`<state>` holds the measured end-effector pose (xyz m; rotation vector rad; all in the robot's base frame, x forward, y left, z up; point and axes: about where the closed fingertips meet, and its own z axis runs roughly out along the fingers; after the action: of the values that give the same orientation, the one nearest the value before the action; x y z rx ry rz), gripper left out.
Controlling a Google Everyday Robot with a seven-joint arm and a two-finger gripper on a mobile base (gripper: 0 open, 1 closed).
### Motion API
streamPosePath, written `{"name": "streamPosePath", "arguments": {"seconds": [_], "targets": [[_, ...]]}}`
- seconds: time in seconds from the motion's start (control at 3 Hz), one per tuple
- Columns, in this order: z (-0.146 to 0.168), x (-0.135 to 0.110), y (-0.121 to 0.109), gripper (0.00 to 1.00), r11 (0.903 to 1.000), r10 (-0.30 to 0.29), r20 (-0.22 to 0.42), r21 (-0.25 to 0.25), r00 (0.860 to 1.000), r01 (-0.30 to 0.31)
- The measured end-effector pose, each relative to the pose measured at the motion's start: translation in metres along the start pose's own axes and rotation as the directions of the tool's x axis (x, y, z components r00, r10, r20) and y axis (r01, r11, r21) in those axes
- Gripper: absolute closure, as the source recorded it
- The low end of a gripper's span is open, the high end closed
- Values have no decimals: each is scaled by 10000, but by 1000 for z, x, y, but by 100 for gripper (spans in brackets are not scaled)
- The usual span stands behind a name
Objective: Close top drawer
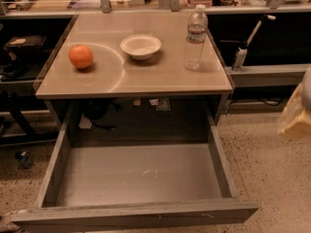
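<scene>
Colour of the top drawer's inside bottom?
The top drawer bottom is plain grey, lightly scuffed; camera view. Gripper at right edge, clear of it.

The top drawer (pixel 136 176) stands pulled far out below the desk (pixel 146 79), its grey bottom scuffed; on the desk sit an orange (pixel 80 56) at left, a white bowl (pixel 140 46) near the middle, a water bottle (pixel 196 38) upright at right; the end effector (pixel 296 113) hangs at the right edge, apart from the drawer.

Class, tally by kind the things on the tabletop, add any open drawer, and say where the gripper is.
Orange: 1
Bowl: 1
Water bottle: 1
Top drawer, open: 1
Total: 4
Gripper: at the right edge, apart from the drawer.
</scene>
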<state>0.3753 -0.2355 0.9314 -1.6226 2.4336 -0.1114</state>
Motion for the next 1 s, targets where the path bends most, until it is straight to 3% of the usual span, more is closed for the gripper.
{"name": "streamPosePath", "arguments": {"seconds": [0.33, 0.67, 1.0], "targets": [[40, 22, 58, 100, 9920, 686, -375, -1039, 9969, -721], [63, 35, 78, 100, 9832, 722, -731, -1626, 9947, -833], [63, 35, 78, 100, 9831, 722, -731, -1628, 9947, -834]]}}
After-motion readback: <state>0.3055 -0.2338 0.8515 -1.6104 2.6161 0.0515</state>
